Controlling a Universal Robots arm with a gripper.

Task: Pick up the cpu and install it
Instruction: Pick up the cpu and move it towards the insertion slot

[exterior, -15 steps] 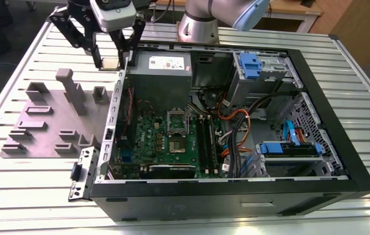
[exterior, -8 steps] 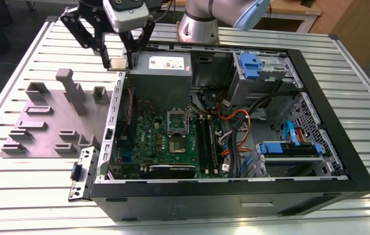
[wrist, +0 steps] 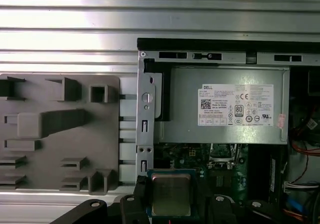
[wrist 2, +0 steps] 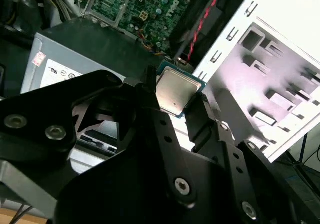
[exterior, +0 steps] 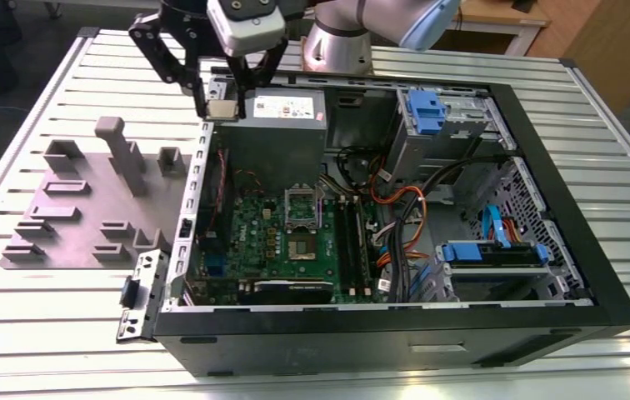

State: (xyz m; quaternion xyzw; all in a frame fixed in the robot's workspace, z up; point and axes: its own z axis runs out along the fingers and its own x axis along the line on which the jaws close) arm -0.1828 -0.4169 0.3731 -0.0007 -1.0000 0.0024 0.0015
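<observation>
Cpu point(wrist 2: 180, 89) pinched by edges between gripper point(wrist 2: 176, 92) jaws, likely sparing underside. Held high, power supply point(exterior: 276, 142) just below jaws, likely for clearing case wall point(exterior: 196, 192).

We see the cpu point(wrist 2: 176, 91), a small flat square chip with a pale silver top, clamped by opposite edges in the tool point(wrist 2: 176, 96).
</observation>
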